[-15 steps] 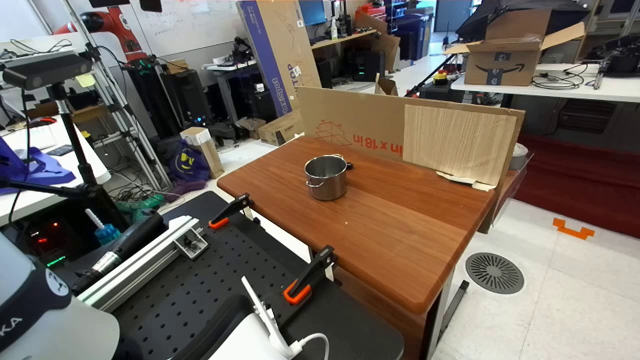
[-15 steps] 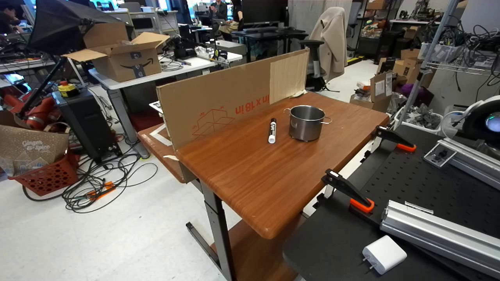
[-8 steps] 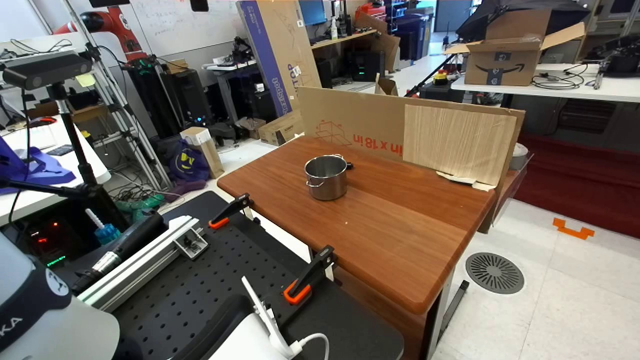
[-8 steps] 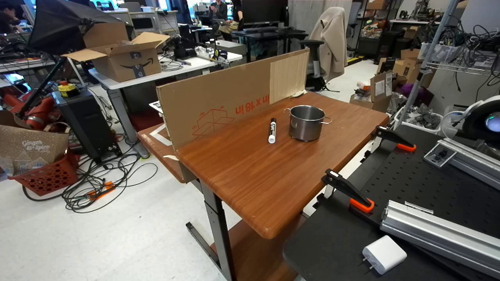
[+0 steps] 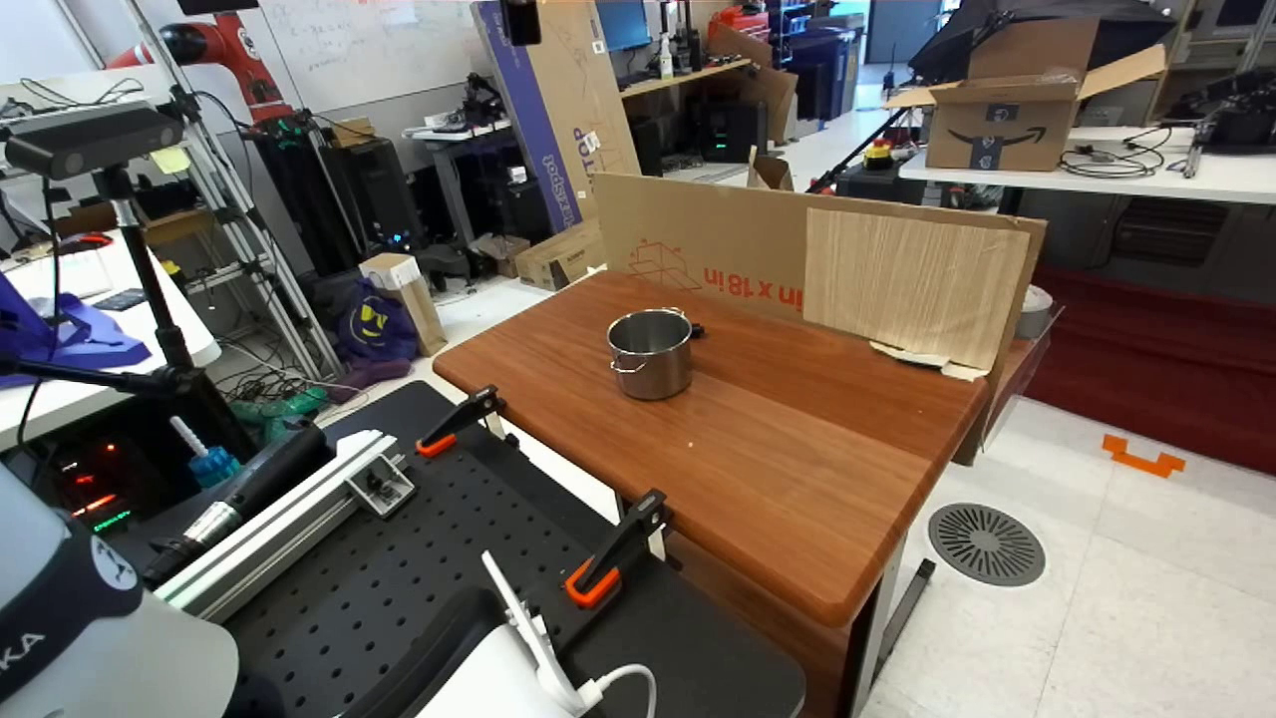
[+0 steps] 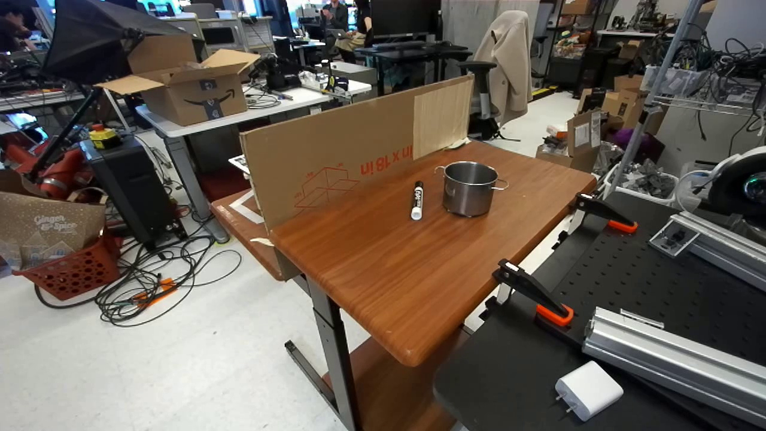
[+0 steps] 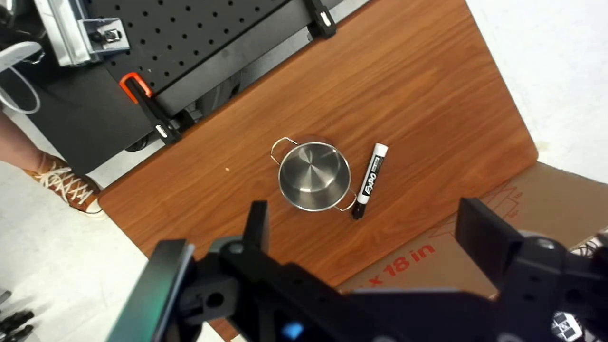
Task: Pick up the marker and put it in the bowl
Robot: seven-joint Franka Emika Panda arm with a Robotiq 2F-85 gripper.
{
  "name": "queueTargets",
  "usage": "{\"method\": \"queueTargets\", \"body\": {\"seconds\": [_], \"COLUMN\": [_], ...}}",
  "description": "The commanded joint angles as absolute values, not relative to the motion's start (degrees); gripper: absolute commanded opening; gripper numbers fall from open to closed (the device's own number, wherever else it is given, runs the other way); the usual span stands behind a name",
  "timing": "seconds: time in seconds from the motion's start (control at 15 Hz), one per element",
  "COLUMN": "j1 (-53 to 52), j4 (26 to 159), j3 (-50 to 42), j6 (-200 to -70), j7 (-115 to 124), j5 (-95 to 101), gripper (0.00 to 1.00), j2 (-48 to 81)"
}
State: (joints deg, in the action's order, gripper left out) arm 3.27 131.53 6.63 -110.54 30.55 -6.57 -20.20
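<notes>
The bowl is a small steel pot with two wire handles. It stands upright on the wooden table in both exterior views (image 5: 653, 371) (image 6: 467, 194) and in the wrist view (image 7: 314, 176). The marker, white with a black cap, lies flat beside it in an exterior view (image 6: 417, 201) and in the wrist view (image 7: 371, 176). Its black end is close to one bowl handle. In an exterior view only the marker's dark end (image 5: 698, 330) shows behind the bowl. My gripper (image 7: 363, 203) is open and empty, high above the table. A dark piece, probably my gripper, shows at an exterior view's top edge.
A cardboard sheet (image 5: 698, 234) stands upright along the table's (image 5: 797, 479) far edge. Clamps with orange ends (image 5: 613, 558) sit on the near edge, by a black perforated board (image 5: 419, 558). A white power adapter (image 6: 589, 390) lies on the black board.
The dark piece at the top edge of an exterior view has moved to the right and slightly lower. The bowl and the marker have not moved.
</notes>
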Motion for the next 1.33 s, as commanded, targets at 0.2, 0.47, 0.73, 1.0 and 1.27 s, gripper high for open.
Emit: {"method": "queueTargets", "body": {"seconds": [0.2,0.47,0.73,1.0,1.27], "j1": [2.6,2.0,1.3,0.5,-0.4], "j4": [122.0,118.5,116.7,114.9,112.5], "j3": [5.1,4.0,2.7,1.7,0.8], "j6": [-115.1,-119.2,-123.6,-126.6,-129.5], "j7": [35.5,37.4,38.5,39.8,41.4], "j5": [-8.5,-8.0,-8.2,-8.3,-7.6], "gripper": [1.00,1.00,1.00,1.00,1.00], "j2": [-6.7,0.5,6.3,11.1,16.4]}}
